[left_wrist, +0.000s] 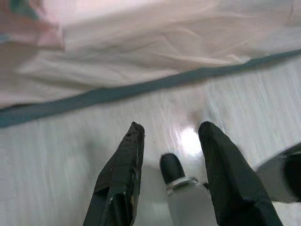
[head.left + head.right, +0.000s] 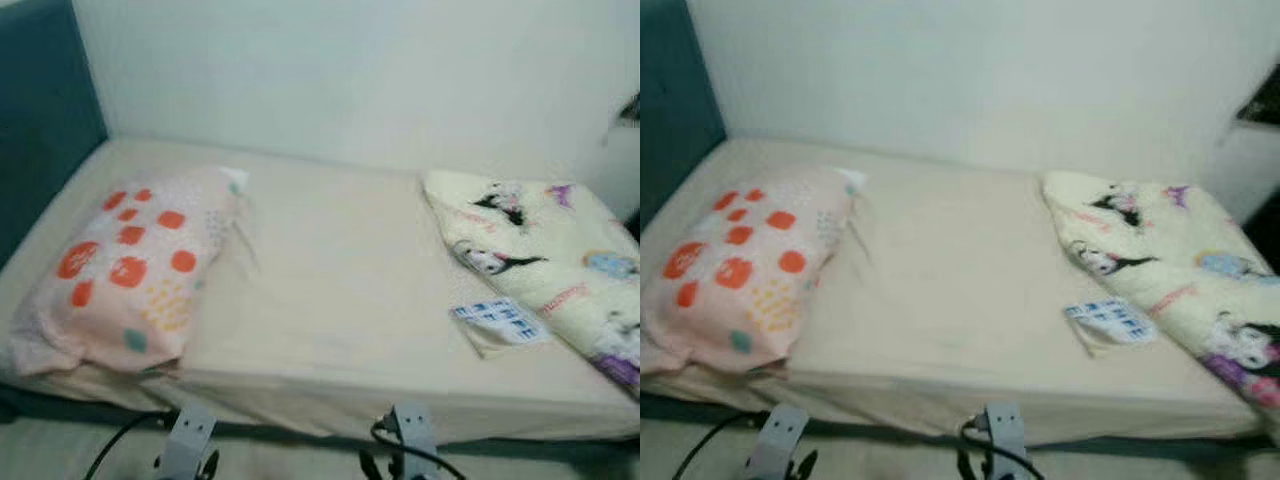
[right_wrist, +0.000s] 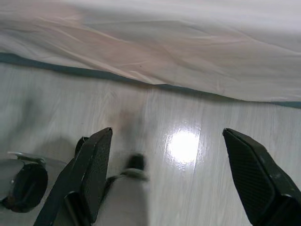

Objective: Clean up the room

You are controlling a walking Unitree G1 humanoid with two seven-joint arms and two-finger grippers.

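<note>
Cream sheet covers the bed (image 2: 330,300); a blanket (image 2: 545,255) lies bunched at its right end, a pillow (image 2: 125,270) at its left; the blanket could be dragged off if snagged; left jaws (image 1: 171,176) and right jaws (image 3: 167,174), parted and empty, hang over the floor (image 3: 188,122), well short of both.

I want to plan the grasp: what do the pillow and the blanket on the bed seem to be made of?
Pillow: probably soft woven cloth, matte, with printed orange dots; it sags and creases. Blanket: seems to be plush fleece, cream with cartoon prints, thick and fuzzy, though blur leaves this open.
</note>
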